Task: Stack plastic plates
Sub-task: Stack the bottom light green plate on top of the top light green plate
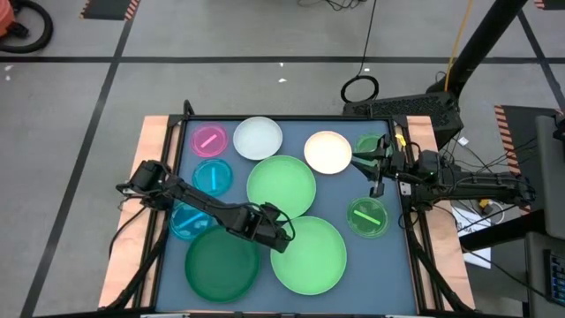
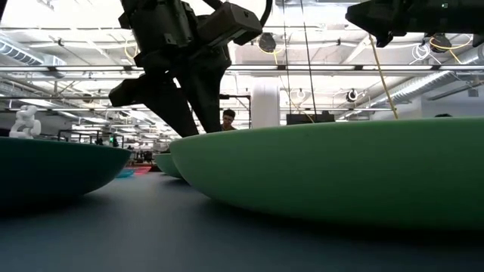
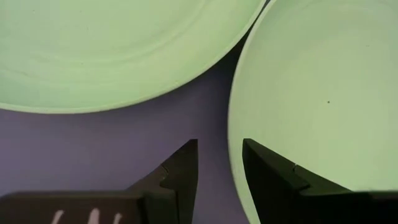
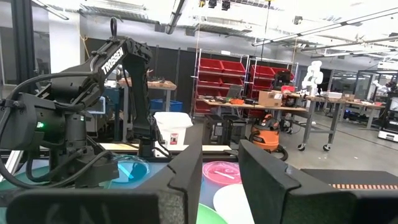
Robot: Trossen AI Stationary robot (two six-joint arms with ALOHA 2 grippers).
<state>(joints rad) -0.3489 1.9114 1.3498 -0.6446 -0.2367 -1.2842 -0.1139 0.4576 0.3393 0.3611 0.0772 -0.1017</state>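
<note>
Straddling light green plate point(image 3: 311, 93) rim: left gripper point(image 3: 219, 165), apparently w/o contact.

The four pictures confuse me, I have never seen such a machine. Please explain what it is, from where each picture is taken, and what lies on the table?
It is a robot with two dark arms at a table, each ending in a two-finger gripper. One camera looks straight down, one sits at table height, and one rides on each wrist. On the table lie round plastic plates: three large green, two whitish, and small pink, blue and green ones. The left gripper is low at the rim of a large light green plate, its jaws open astride that rim, as its wrist view shows. The right gripper waits above the table's right side, jaws open, holding nothing.
</note>
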